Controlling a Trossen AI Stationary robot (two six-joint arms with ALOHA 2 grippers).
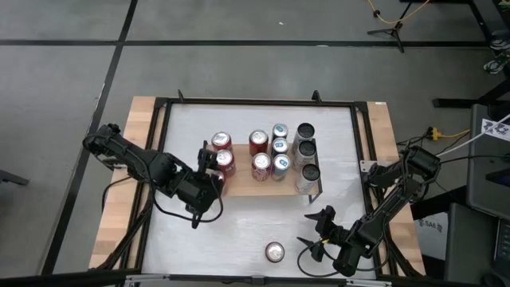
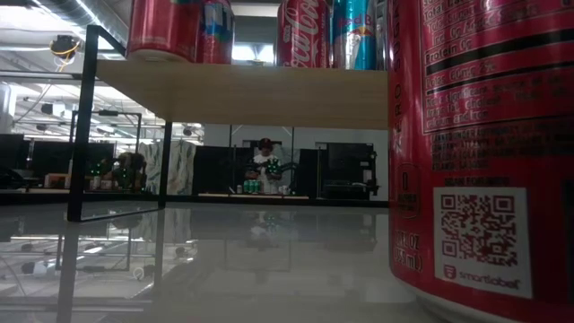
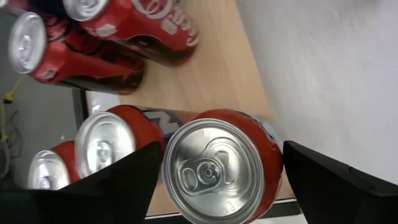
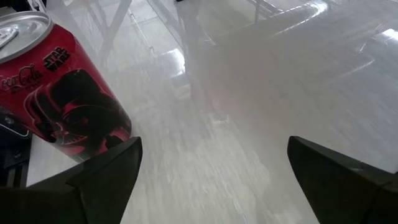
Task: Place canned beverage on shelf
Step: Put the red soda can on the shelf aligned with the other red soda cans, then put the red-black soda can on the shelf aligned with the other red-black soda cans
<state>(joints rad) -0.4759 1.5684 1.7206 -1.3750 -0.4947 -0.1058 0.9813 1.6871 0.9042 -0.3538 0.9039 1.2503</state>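
A: Why are the left gripper (image 3: pixel 217 180)'s two dark fingers spread so wide?

B: A red metal drink can with a silver top (image 3: pixel 221 168) stands between them, on the left edge of the low light wooden shelf with thin black legs (image 1: pixel 243 177). I think no finger touches it.

A: And the right gripper (image 4: pixel 211 174)?

B: Spread apart too, holding nothing, near the white worktop (image 1: pixel 239 231)'s front edge. Another red can with a dark picture (image 4: pixel 65 93) stands beside it, maybe next.

A: And around?

B: More red, blue and dark cans (image 1: pixel 279 151) fill the shelf. A grey floor (image 1: pixel 64 72) lies beyond.
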